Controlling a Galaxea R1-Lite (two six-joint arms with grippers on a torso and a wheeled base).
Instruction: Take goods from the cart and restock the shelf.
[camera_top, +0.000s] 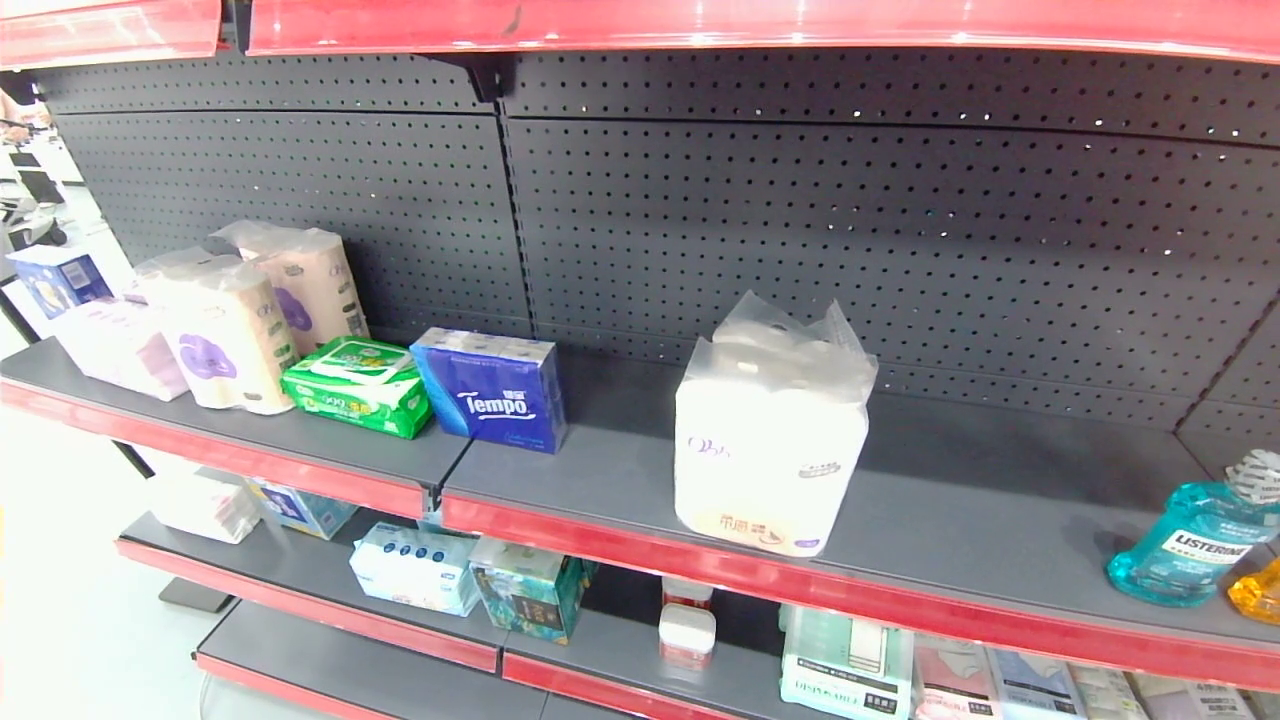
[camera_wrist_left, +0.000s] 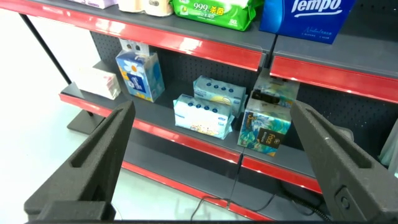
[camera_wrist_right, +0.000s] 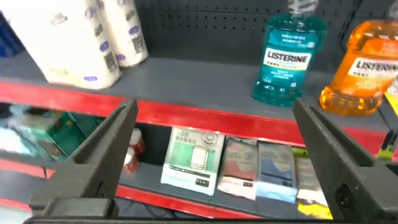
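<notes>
While both arms hang in front of the shelf (camera_top: 950, 480), its middle board carries ten goods. Two white roll packs stand upright, one behind the other, well apart from the rest. The front one has small purple marks and a tan band of print too small to make out.

To their left sits one blue tissue pack (camera_top: 492, 388) with large white lettering. One green wipes pack (camera_top: 358, 386) with yellow figures lies just beside it. Two tall roll packs (camera_top: 225, 335) with purple emblems stand next. Beyond them are what looks like one pinkish flat pack (camera_top: 120, 345) and one blue box (camera_top: 60, 280), both washed out by glare.

At the far right stands one teal bottle (camera_top: 1190, 545) with a white label, and one orange bottle (camera_top: 1258, 590) stands just beside it.

On the board below, the left wrist view shows two pale blue tissue packs (camera_wrist_left: 202, 115), two dark teal patterned boxes (camera_wrist_left: 267, 124) and one blue-and-white box (camera_wrist_left: 140, 74).

The left end effector (camera_wrist_left: 212, 104) has its fingers spread wide apart and holds nothing. The right end effector (camera_wrist_right: 216, 102) is spread just as wide, also holding nothing.
</notes>
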